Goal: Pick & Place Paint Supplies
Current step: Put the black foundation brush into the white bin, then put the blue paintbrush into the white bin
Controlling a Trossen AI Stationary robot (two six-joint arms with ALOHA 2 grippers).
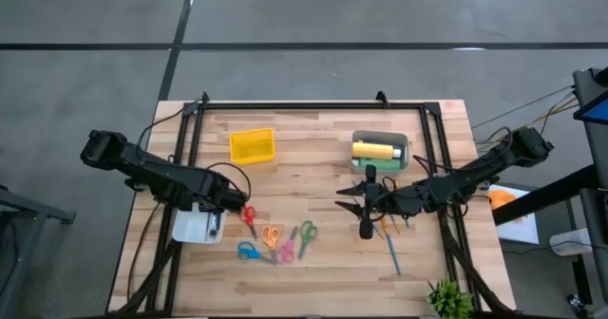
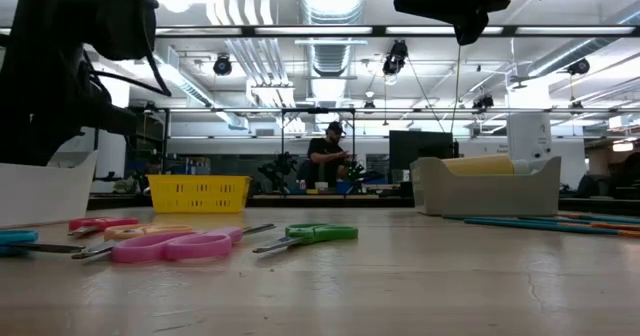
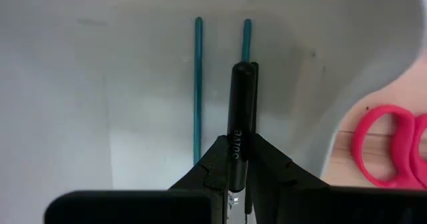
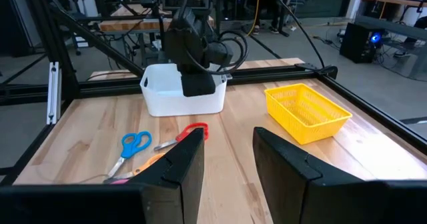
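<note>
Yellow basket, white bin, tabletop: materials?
Yellow basket: likely moulded plastic, its walls an open mesh. White bin: smooth, slightly glossy, rounded corners, probably plastic. Tabletop: wood, visible grain and jointed strips, butcher-block style, satin finish.

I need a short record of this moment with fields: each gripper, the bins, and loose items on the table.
left gripper: shut on black pen, over white bin
white bin contents: two teal sticks
right gripper: open, empty, above the table
grey bin: holds yellow bottle
yellow basket: empty
loose: scissors, teal stick
</note>
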